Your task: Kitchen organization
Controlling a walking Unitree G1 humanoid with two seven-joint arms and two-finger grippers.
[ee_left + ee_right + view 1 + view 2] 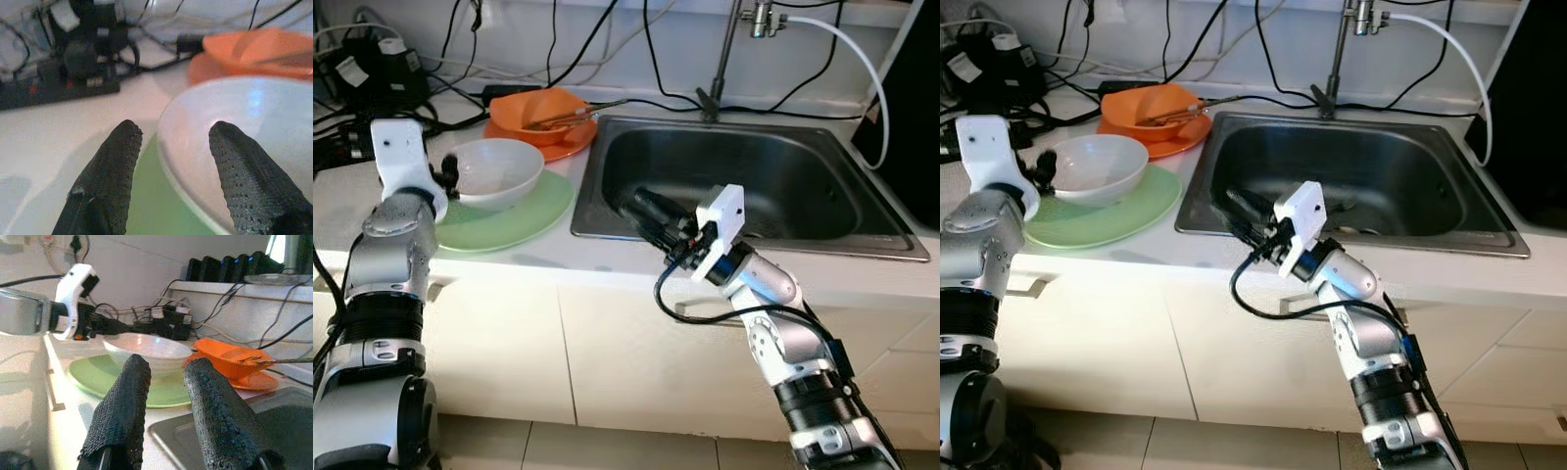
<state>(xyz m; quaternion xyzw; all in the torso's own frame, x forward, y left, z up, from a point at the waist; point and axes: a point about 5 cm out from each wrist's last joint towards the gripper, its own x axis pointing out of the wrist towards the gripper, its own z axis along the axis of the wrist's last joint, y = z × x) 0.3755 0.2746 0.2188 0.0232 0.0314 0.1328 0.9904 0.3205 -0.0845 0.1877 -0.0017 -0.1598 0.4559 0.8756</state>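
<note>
White bowl (234, 142) rim between left gripper (171, 134) jaws, untouched.

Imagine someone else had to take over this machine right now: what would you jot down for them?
Left claw: open, one finger either side of the white bowl's rim, not closed on it.
Right claw: open, holding nothing, poised over the sink's near left corner.
The white bowl sits on the green plate. Behind it, an orange bowl sits on an orange plate with utensils across it.
Done: nothing appears moved into the sink yet.
Left: probably grasp the white bowl, then deal with the plates and orange dishes.
</note>
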